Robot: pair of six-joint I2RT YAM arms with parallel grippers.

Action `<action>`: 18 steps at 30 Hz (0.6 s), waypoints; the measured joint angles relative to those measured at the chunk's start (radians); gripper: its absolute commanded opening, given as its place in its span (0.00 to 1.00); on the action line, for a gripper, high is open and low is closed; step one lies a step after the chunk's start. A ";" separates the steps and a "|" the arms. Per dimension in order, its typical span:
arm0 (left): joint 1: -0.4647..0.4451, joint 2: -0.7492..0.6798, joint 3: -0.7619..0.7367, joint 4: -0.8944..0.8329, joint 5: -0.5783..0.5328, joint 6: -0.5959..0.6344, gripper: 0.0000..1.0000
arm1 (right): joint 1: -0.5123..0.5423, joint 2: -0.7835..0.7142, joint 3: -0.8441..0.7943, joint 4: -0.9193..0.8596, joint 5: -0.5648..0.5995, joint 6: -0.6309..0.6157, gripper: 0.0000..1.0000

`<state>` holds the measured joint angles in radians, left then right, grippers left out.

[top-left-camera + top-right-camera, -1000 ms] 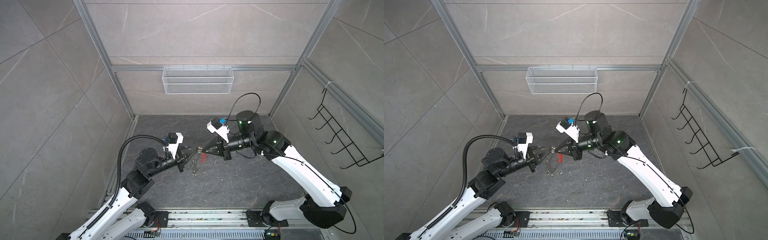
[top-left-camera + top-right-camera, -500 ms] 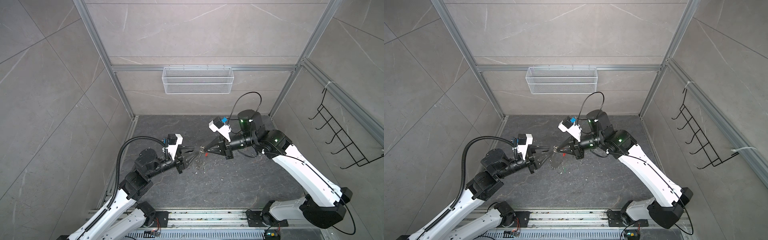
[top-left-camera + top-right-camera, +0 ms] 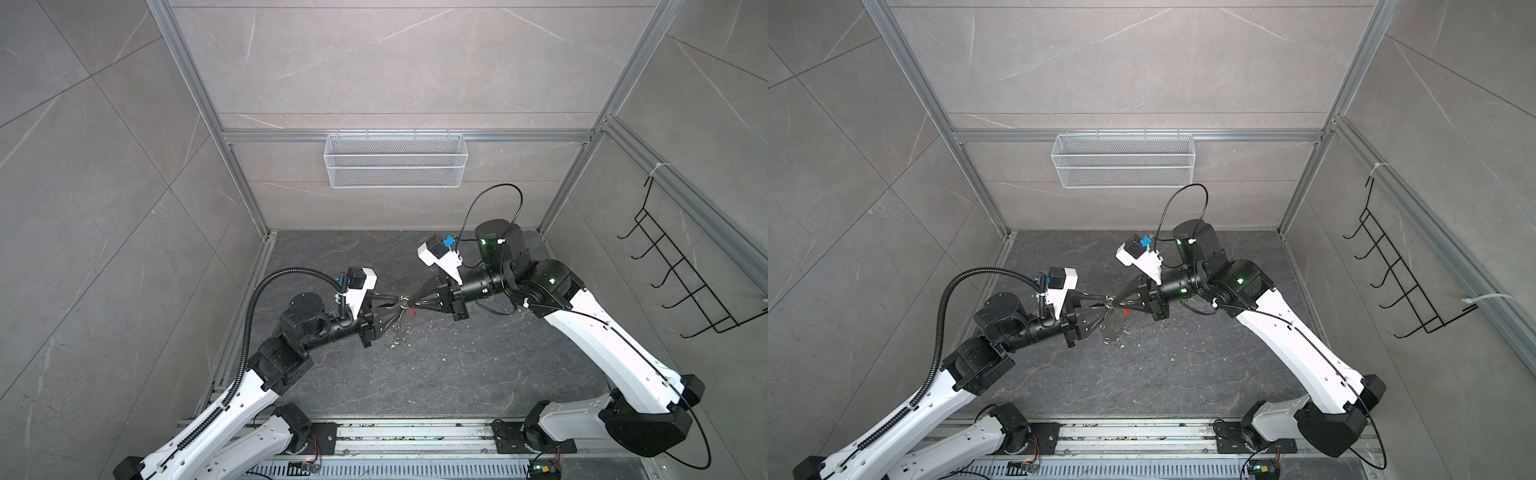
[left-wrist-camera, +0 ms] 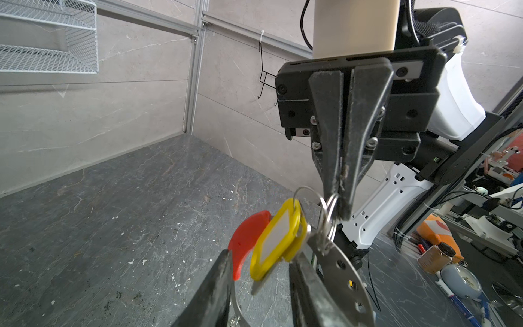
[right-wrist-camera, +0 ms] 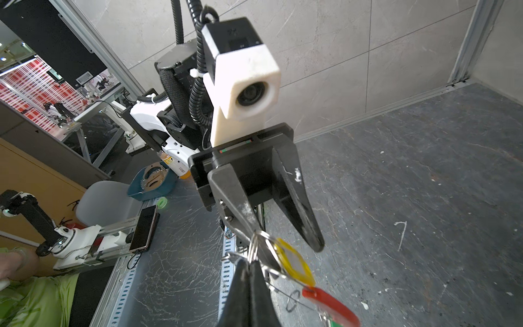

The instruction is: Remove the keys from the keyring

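Note:
My right gripper (image 4: 338,209) (image 5: 249,262) is shut on a small silver split ring (image 4: 329,211) that carries the bunch in mid-air. From the ring hang a yellow-tagged key (image 4: 278,240) (image 5: 294,263) and the keyring, a thin wire hoop with a red sleeve (image 4: 246,240) (image 5: 331,305). A bit of green tag (image 5: 332,322) peeks out below the sleeve. My left gripper (image 4: 261,254) (image 5: 285,240) is open, its fingers on either side of the yellow tag, one finger (image 5: 240,209) against the ring. In both top views the two grippers (image 3: 397,305) (image 3: 1115,305) meet tip to tip above the floor.
A white wire basket (image 3: 395,166) hangs on the back wall. A black hook rack (image 3: 681,282) is on the right wall. The dark stone floor (image 3: 436,374) carries pale specks. Outside the cell are a bench with clutter (image 4: 441,254) and a teal tray (image 5: 152,184).
My left gripper, shut a second ago, now stands open around the yellow tag. The right gripper has stayed shut, and the bunch has shifted slightly right.

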<state>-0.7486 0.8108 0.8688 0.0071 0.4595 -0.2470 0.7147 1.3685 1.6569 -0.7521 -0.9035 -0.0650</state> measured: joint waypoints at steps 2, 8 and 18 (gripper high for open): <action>-0.004 0.002 0.005 0.002 0.002 0.006 0.34 | -0.002 0.001 0.000 0.000 -0.010 -0.001 0.00; -0.012 0.012 0.017 0.002 0.009 0.023 0.24 | -0.003 0.010 0.000 0.000 -0.030 -0.007 0.00; -0.034 0.017 0.018 0.013 0.014 0.042 0.00 | -0.003 0.013 0.000 0.000 -0.036 -0.007 0.00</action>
<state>-0.7822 0.8276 0.8871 0.0200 0.4732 -0.2047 0.7116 1.3815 1.6569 -0.7521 -0.9394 -0.0719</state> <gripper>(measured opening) 0.061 0.050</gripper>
